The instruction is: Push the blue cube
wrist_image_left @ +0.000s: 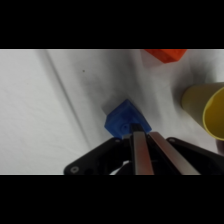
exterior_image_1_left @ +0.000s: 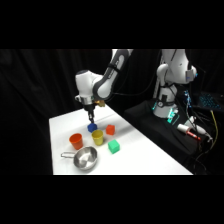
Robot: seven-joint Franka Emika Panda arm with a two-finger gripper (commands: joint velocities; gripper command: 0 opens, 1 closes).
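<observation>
The blue cube (exterior_image_1_left: 92, 128) (wrist_image_left: 124, 119) lies on the white table (exterior_image_1_left: 145, 160), left of the yellow cup. My gripper (exterior_image_1_left: 91, 119) (wrist_image_left: 142, 134) comes down from above right at the cube. In the wrist view its two fingers (wrist_image_left: 136, 150) are pressed together, with their tips against the cube's near edge. Nothing is held between them. The fingers hide the cube's near lower corner.
A yellow cup (exterior_image_1_left: 97, 137) (wrist_image_left: 202, 110) stands right beside the blue cube, and a red cube (exterior_image_1_left: 110, 130) (wrist_image_left: 165, 54) lies just past it. An orange cup (exterior_image_1_left: 76, 141), a green cube (exterior_image_1_left: 114, 146) and a metal pot (exterior_image_1_left: 86, 158) sit nearer the front edge.
</observation>
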